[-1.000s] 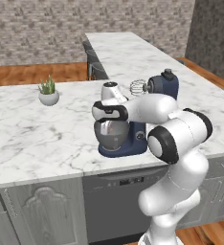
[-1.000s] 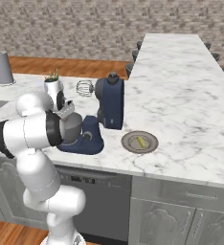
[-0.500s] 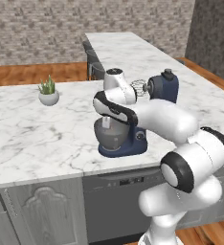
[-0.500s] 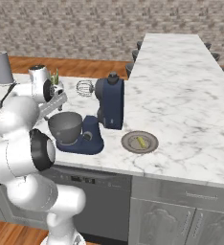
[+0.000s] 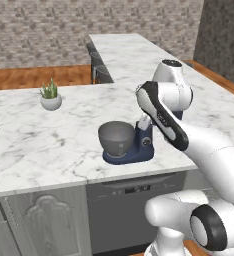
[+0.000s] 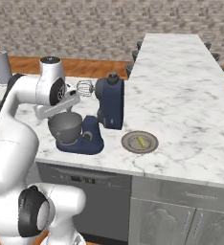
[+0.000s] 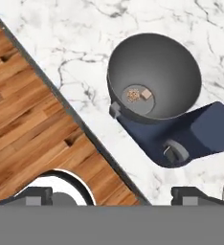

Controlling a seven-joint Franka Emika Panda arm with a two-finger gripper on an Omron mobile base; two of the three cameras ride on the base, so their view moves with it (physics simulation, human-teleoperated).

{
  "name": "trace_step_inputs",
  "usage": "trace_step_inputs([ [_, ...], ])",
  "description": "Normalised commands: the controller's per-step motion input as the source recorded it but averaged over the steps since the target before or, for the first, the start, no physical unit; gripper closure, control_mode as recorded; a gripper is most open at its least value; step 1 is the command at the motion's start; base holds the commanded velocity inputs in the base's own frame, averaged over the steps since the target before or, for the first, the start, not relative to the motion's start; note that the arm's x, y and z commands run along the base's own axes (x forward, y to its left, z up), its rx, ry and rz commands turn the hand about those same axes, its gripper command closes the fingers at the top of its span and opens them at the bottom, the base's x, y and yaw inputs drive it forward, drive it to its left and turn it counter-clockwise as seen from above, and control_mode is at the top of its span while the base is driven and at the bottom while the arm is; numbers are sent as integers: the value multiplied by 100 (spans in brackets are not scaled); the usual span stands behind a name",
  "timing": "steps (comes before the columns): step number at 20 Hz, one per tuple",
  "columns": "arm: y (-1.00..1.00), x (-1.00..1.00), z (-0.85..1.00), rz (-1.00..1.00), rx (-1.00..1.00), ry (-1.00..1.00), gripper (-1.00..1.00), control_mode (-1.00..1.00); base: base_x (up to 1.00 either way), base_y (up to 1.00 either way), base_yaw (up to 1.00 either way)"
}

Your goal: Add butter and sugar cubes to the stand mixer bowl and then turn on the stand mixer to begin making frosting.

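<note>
End effector (image 7: 112,194): fingers spread wide, nothing held, hanging beside the bowl (image 7: 154,76).
Bowl: seated on the mixer (image 6: 109,103) base near the table (image 5: 34,145) front edge; a brownish cube lies inside.
Just changed: jaws have opened and the hand has lifted clear of the bowl, so sugar looks delivered.
Butter (image 6: 140,142): on the plate (image 6: 130,142), likely next.

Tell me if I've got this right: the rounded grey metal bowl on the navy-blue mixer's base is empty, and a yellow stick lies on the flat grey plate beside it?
Not quite. The rounded dull-grey metal bowl is not empty: the hand view shows two small brownish pieces lying at its bottom. The rest holds: it sits on the navy-blue stand mixer, and in the right base view a yellow stick lies on the flat round grey plate beside it.
</note>
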Motion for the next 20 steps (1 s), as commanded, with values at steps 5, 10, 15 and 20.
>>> trace_step_inputs([
  [5, -100, -44, 14, -12, 20, 0, -100, -100, 0, 0, 0],
  [10, -100, -5, 0, -6, 22, 0, -100, -100, 0, 0, 0],
  [15, -100, 1, -2, -2, 16, 0, -100, -100, 0, 0, 0],
  [20, -97, 4, -12, 0, 13, 0, -100, -100, 0, 0, 0],
])
